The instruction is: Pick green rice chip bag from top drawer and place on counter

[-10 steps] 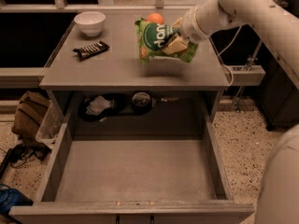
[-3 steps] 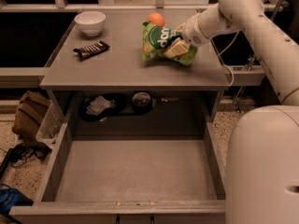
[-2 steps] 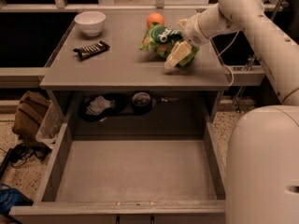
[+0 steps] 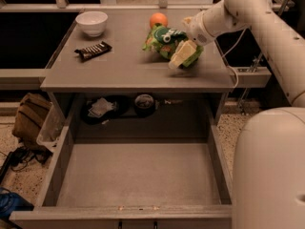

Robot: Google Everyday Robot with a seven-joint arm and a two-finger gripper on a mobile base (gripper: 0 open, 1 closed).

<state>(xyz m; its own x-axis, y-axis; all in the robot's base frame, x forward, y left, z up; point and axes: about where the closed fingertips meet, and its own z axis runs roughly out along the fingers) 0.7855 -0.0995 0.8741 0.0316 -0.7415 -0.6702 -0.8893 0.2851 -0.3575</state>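
Note:
The green rice chip bag (image 4: 163, 38) lies tipped over on the counter (image 4: 124, 68), toward its back right, just in front of an orange. My gripper (image 4: 181, 43) reaches in from the right and sits at the bag's right end. It is open, with one pale finger (image 4: 182, 54) low in front of the bag and the other above it. The top drawer (image 4: 138, 175) is pulled out below the counter, and its flat bottom holds nothing.
A white bowl (image 4: 92, 23) stands at the counter's back left, with a black candy bar (image 4: 93, 50) in front of it. An orange (image 4: 158, 20) sits behind the bag. Dark objects (image 4: 143, 101) lie on the shelf under the counter. A brown bag (image 4: 29, 118) lies on the floor at left.
The bag was held upright over the counter. It has since come down and tipped over onto the counter, and the gripper's fingers have spread apart around it.

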